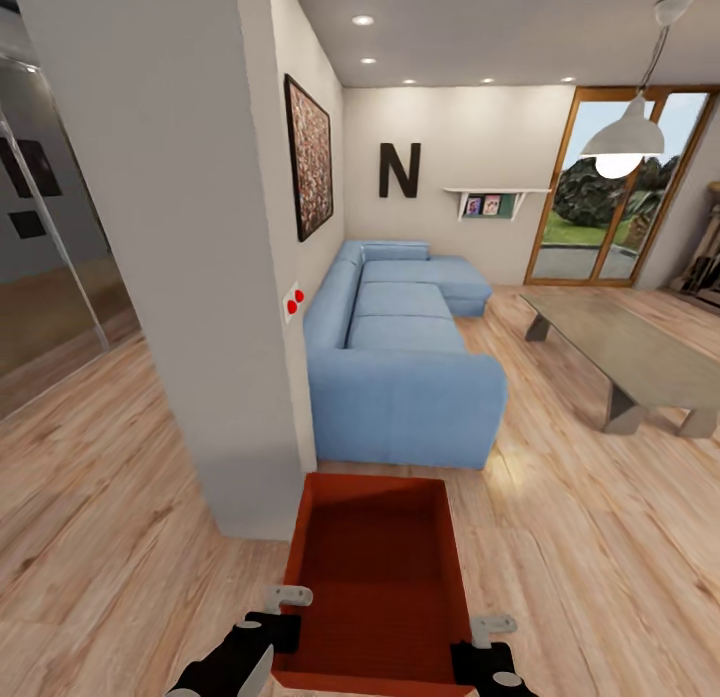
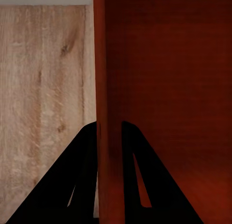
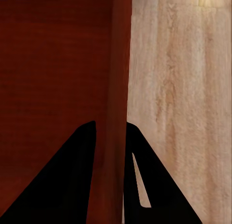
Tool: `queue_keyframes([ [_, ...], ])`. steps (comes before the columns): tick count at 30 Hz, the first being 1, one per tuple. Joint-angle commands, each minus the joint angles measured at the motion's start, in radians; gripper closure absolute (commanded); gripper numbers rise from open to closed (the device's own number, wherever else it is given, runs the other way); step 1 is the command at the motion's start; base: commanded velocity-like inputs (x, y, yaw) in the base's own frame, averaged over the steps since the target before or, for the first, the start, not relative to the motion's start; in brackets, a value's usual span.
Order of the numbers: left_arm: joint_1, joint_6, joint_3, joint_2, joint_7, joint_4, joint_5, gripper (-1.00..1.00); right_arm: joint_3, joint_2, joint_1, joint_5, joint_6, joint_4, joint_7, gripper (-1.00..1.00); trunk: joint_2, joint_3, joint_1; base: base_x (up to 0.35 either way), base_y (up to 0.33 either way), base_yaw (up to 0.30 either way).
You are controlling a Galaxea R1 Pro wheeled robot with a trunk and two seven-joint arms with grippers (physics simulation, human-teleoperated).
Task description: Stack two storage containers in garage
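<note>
Right now I have the orange-red rectangular shallow storage container (image 1: 375, 577) carried low in front of me, one arm on each long side. My left gripper (image 2: 110, 130) is pinched on the bin's thin left wall, one black finger outside and one inside, and my right gripper (image 3: 111, 130) clamps the opposite wall the same way, so both are narrow and holding the bin. Beneath it runs the light wood-plank floor (image 1: 100, 497), so I judge I am in the living room and the haul to the garage is all ahead. Just beyond the bin stands a plain white wall corner (image 1: 190, 277), with the blue sectional sofa (image 1: 400, 357) beside it and the grey low table (image 1: 620, 357) off to the right. Farthest back are the wood-framed glass doors (image 1: 610, 187). Nothing has been stacked yet; I judge the task barely begun.
</note>
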Motion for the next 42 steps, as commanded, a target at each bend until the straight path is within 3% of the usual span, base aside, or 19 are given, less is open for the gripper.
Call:
queue_keyframes([
  [1,0.0,0.006,-0.015,0.0,0.007,0.001,0.004,1.0,-0.006,-0.001,-0.001,-0.004,-0.007,0.001,-0.009,1.0,-0.001,-0.001,0.0,0.0,0.0,0.3],
  [42,0.0,0.004,-0.015,0.0,0.007,0.001,0.004,1.0,-0.006,-0.001,-0.001,-0.004,-0.009,0.001,-0.009,1.0,-0.001,-0.001,0.0,0.0,0.0,0.297],
])
